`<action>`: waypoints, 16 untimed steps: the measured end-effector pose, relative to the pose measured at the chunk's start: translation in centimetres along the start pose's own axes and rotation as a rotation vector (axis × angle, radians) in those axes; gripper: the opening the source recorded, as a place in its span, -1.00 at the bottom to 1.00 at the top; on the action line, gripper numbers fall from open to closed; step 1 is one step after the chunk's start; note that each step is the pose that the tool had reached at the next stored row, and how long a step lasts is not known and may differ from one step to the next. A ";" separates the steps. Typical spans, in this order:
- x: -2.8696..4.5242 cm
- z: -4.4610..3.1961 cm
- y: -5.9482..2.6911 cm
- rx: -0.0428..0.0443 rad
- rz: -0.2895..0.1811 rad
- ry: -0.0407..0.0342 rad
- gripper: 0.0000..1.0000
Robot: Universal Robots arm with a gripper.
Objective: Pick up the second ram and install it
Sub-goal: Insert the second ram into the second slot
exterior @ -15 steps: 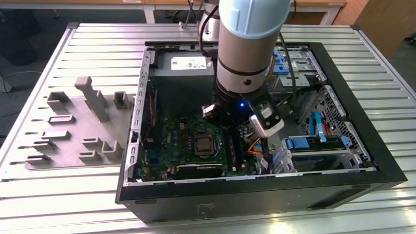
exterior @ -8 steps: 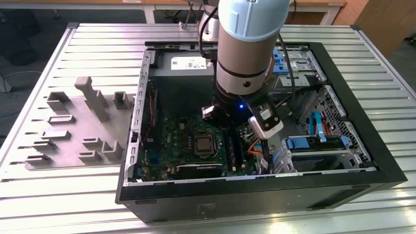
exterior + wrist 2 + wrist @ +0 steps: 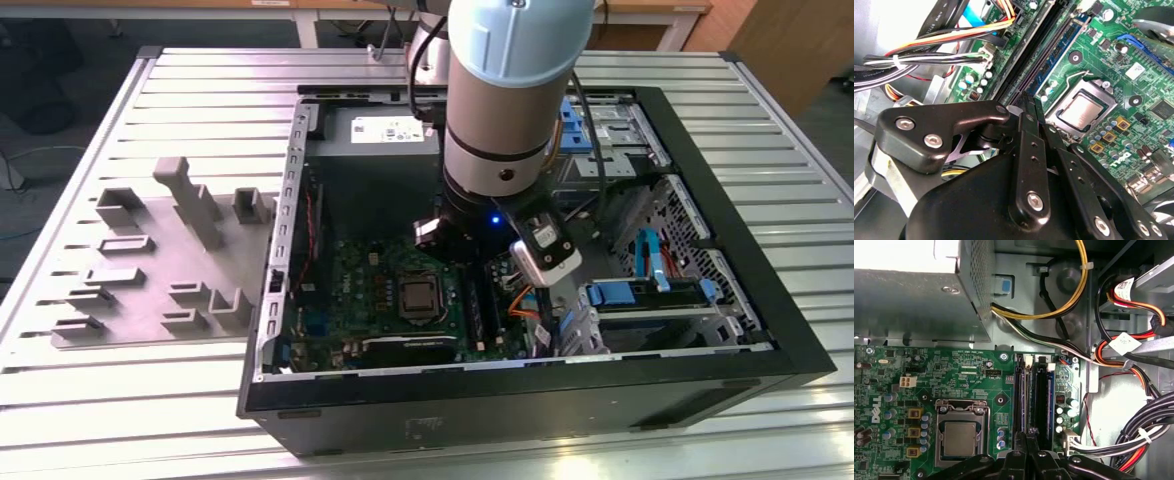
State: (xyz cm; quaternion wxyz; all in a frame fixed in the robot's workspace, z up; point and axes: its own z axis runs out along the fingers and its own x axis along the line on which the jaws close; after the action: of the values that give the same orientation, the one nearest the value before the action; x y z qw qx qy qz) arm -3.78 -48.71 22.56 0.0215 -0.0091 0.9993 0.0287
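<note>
One arm (image 3: 514, 90) reaches into the computer case (image 3: 747, 330), the processor (image 3: 420, 295) at its seven o'clock. In the second wrist view the claw (image 3: 1032, 109) is pinched shut. In the first wrist view it seems to grip the memory stick (image 3: 1025, 395), upright on the green board (image 3: 974, 375); pressing it tilted could jam it

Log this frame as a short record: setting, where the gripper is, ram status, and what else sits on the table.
setting: open computer case lying on a slatted metal table
gripper: the gripper is low inside the case, over the memory slots, beside the CPU socket
ram: a blue-green ram stick stands in the slot nearest the socket; whether it is the second one cannot be told
beside the case: grey fixture tray on the exterior view's left
</note>
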 end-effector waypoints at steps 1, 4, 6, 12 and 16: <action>0.00 0.00 0.00 0.0000 0.000 0.0000 -0.77; 0.00 0.01 0.00 0.0000 0.000 0.0000 -0.77; 0.00 0.01 0.00 0.0002 0.005 -0.0003 -0.77; -0.01 0.03 0.00 0.0018 0.045 -0.0026 -0.77; 0.00 0.03 0.00 0.0019 0.046 -0.0026 -0.77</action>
State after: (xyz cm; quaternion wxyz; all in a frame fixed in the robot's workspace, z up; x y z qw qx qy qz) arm -3.77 -48.70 22.54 0.0222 0.0138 0.9993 0.0283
